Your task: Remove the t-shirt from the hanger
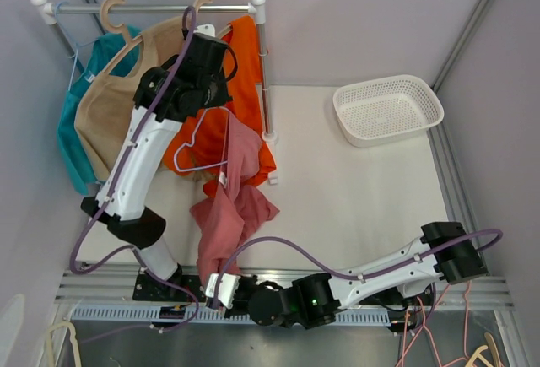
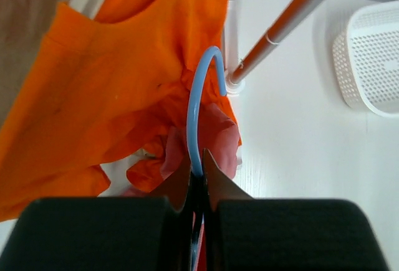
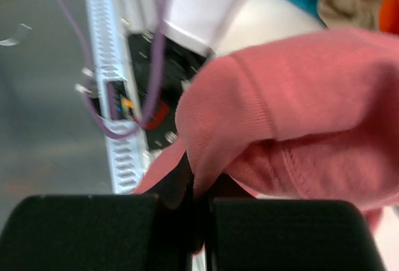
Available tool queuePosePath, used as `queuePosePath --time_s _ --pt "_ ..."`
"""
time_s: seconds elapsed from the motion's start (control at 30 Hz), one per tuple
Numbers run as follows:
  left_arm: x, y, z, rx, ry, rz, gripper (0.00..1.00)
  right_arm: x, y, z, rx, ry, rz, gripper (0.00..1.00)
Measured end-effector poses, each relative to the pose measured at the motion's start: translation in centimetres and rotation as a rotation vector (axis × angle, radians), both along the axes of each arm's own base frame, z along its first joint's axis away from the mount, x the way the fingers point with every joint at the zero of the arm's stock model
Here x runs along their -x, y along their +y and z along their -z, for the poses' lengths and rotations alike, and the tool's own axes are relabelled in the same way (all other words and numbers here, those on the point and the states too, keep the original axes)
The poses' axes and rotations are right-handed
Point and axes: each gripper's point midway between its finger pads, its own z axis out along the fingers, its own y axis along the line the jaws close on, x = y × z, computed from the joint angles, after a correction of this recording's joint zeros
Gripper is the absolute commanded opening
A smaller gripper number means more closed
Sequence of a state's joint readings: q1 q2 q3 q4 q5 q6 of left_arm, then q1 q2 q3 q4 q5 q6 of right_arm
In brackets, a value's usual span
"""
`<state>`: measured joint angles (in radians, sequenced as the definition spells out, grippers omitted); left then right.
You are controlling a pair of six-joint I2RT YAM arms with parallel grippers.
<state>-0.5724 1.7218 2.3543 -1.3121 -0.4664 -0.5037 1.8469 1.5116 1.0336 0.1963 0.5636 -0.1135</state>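
Observation:
A pink t-shirt (image 1: pixel 236 207) hangs in a bunched drape from a pale blue wire hanger (image 1: pixel 199 144), held out in front of the clothes rack. My left gripper (image 2: pixel 200 162) is shut on the hanger's hook (image 2: pixel 196 106), whose curved tip points up and free of the rail. Under the hook, part of the pink t-shirt (image 2: pixel 219 135) shows. My right gripper (image 3: pixel 198 177) is shut on a fold at the low end of the pink t-shirt (image 3: pixel 299 115), close to the arm bases (image 1: pixel 218 287). The cloth runs from that grip up to the hanger.
The rack's rail (image 1: pixel 152 8) carries an orange shirt (image 1: pixel 246 63) and a tan shirt (image 1: pixel 110 105) on wooden hangers and a teal shirt (image 1: pixel 72 135) on a pale blue wire hanger. Its white post (image 1: pixel 264 80) stands just right of the orange shirt. A white mesh basket (image 1: pixel 388 110) sits at the back right.

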Motion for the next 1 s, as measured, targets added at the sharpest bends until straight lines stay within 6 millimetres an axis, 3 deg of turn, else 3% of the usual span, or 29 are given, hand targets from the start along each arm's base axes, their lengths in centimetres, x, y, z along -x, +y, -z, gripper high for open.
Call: queuePosePath --time_s 0.13,0.23,0.33,0.4,0.5,0.57,0.67,0.77,0.87,1.0 --pt "3.0 -0.6 0.8 0.034 -0.002 0.098 0.01 -4.5 -1.8 1.4 0.044 0.049 0.153 0.0" --pt "8.6 -0.1 1.0 0.097 -0.034 0.214 0.01 -11.3 -4.8 0.0 -0.013 0.142 0.363 0.0" --pt "14.2 2.2 -1.5 0.215 -0.169 0.294 0.01 -18.7 -10.0 -2.4 -0.121 0.24 0.618 0.0" --pt "17.7 4.7 -3.7 0.291 -0.289 0.313 0.0 -23.1 -14.8 -4.2 -0.219 0.304 0.807 0.0" --pt "22.9 8.2 -6.6 0.402 -0.469 0.338 0.01 -26.6 -20.5 -6.0 -0.335 0.353 0.988 0.0" --pt "25.2 10.0 -7.0 0.447 -0.543 0.341 0.01 -27.3 -23.1 -7.1 -0.392 0.353 1.047 0.0" --pt "25.9 11.0 -5.5 0.447 -0.556 0.32 0.0 -27.8 -24.5 -9.6 -0.443 0.313 1.059 0.0" --pt "23.8 9.7 -2.3 0.387 -0.459 0.302 0.01 -29.9 -24.3 -14.6 -0.494 0.22 1.027 0.0" --pt "20.8 7.5 0.7 0.321 -0.348 0.292 0.0 -34.1 -24.4 -20.9 -0.566 0.116 1.016 0.0" --pt "17.5 5.0 3.2 0.257 -0.24 0.285 0.01 -41.7 -26.0 -30.7 -0.7 -0.017 0.979 0.0"
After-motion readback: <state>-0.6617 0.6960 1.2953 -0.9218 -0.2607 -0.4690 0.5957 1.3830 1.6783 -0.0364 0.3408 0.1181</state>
